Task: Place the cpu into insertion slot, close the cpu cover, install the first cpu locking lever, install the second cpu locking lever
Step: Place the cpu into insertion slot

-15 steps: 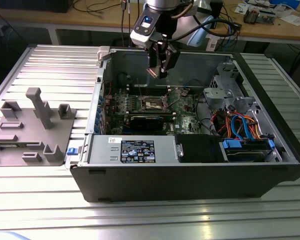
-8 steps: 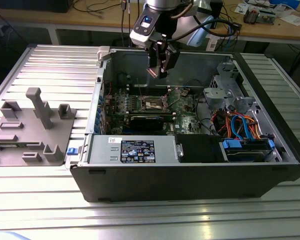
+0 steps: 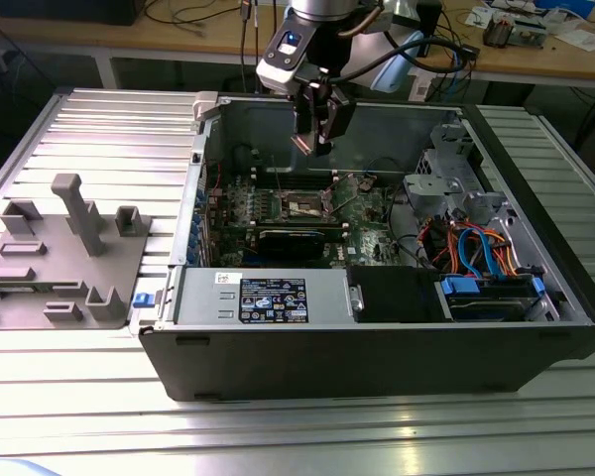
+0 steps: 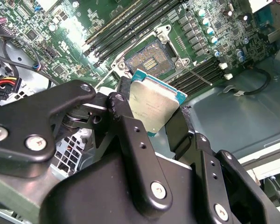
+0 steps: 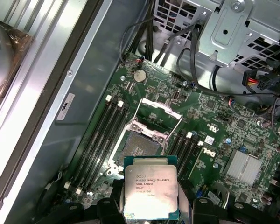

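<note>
My gripper [image 3: 313, 139] hangs inside the open computer case, above the green board. It is shut on the cpu [image 5: 150, 189], a flat square chip with a silvery top, held by two opposite edges between the black fingers [image 4: 130, 126]. The cpu [image 4: 154, 105] is tilted and in the air, short of the board. Below it lies the insertion slot [image 5: 139, 149], a square socket with a dark centre, uncovered [image 4: 149, 58] [image 3: 305, 205]. The cpu cover [image 5: 157, 116], a thin metal frame, stands swung open at the socket's right side in the exterior view. A thin locking lever [image 4: 196, 74] runs beside the socket.
Long memory slots [image 5: 100, 140] flank the socket. A black card [image 3: 293, 241] and the grey power supply box [image 3: 263, 297] sit nearer the case front. A drive cage [image 3: 446, 169] and coloured cables [image 3: 476, 248] fill the exterior view's right. A grey parts fixture [image 3: 69, 248] stands outside the case.
</note>
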Controlling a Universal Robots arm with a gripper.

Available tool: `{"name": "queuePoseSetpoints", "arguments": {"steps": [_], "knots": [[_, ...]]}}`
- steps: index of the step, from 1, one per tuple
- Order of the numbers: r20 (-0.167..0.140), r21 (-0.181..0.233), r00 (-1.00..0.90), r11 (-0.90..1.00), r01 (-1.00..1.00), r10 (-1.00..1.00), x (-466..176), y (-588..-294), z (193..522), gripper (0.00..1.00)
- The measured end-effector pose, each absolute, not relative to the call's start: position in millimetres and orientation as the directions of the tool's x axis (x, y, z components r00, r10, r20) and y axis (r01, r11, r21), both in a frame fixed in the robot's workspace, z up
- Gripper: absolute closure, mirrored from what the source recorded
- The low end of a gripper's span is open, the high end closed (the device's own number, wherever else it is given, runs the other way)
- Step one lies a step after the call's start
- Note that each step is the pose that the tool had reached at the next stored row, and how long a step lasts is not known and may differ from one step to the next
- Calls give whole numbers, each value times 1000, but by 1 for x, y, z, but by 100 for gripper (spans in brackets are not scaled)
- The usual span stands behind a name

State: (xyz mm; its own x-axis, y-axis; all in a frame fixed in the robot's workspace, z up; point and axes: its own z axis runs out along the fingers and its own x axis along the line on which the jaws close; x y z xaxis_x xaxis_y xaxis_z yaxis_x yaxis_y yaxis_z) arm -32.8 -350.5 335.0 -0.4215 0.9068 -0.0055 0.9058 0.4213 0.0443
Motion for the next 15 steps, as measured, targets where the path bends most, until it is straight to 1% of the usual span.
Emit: {"name": "queuePoseSetpoints", "arguments": {"steps": [15], "knots": [[-6,44,-396,396,917,918,-33,-350,335,46]]}}
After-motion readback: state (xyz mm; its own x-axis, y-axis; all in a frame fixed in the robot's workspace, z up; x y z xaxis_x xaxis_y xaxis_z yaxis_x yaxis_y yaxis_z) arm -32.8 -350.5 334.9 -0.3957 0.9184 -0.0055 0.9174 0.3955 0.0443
